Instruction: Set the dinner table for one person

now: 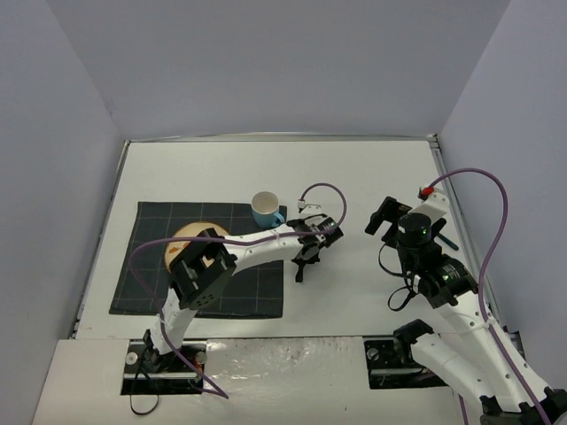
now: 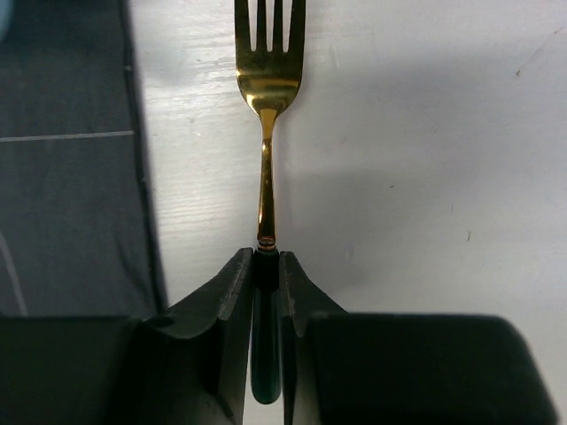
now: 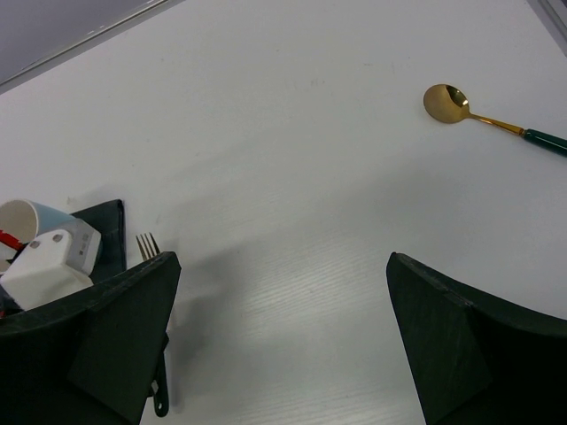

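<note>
While the left claw [image 2: 266,261] pinches a fork [image 2: 268,93], dinner table [image 2: 425,177] beneath, right claw [image 3: 280,264] spread.

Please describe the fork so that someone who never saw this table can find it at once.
On the white table, look just right of the dark checked placemat. The left claw grips the fork there by its green handle; unlike the gold spoon lying free far right, it has tines.

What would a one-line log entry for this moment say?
left gripper: shut on fork | right gripper: open | spoon: lying on table
</note>
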Motion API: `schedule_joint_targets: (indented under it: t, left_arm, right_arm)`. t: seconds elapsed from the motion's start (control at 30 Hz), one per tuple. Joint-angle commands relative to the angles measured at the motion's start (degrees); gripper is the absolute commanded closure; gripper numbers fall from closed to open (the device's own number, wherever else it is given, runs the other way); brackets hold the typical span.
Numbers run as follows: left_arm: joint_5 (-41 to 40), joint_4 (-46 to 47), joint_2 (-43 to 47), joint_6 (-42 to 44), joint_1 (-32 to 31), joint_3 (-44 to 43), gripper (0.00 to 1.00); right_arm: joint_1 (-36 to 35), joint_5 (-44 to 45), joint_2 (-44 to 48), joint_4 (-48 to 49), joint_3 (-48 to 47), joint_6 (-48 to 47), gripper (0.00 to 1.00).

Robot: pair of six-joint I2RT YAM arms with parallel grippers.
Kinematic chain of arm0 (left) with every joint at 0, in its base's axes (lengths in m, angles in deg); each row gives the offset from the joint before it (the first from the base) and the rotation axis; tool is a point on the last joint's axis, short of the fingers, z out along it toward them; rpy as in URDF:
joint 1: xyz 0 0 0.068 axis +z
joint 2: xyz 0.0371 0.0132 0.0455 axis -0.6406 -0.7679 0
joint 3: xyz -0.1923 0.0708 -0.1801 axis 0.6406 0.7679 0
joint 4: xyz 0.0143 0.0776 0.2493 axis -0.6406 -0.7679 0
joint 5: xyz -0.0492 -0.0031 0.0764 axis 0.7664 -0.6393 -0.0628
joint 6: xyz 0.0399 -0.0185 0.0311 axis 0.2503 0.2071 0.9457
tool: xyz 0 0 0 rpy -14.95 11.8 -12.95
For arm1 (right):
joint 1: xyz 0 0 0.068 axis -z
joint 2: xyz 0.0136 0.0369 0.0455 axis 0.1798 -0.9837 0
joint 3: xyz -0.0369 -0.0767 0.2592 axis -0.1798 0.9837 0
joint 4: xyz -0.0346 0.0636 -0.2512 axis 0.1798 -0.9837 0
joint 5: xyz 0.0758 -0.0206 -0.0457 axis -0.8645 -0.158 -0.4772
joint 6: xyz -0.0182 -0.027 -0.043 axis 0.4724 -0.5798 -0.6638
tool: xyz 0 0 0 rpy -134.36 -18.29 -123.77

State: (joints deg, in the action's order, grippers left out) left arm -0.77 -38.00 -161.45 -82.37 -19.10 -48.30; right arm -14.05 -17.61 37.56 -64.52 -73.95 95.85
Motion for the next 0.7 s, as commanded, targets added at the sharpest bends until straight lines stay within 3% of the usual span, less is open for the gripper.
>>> schedule_joint_targets:
  t: [0.0,0.3,0.47,0.57,0.67]
  left_arm:
    - [-5.44,-3.13,12.11,5.50,-0.74,-1.32,1.00]
    - [-11.25,-9.55,31.54,17.03,1.33,6.00,1.00]
    - [-5.57,-6.20,43.24,26.21,12.05,17.05,1.00]
    - [-1.09,-2.36,50.73,31.18,24.65,22.58,1.00]
    - [0.45,-0.90,53.59,36.96,32.31,26.60,1.00]
  right_arm:
    - [0.15,2.17,0.09,2.36,-2.36,-1.23,0.00]
    - [0.23,-0.84,-0.34,3.34,-5.01,-4.24,0.00]
    - [0.23,-6.55,-1.24,6.12,-4.64,-6.44,0.00]
    - [0.23,-9.82,-1.82,8.86,-3.90,-7.03,0.00]
    - [0.29,-12.76,-3.45,10.04,-4.03,-7.78,0.00]
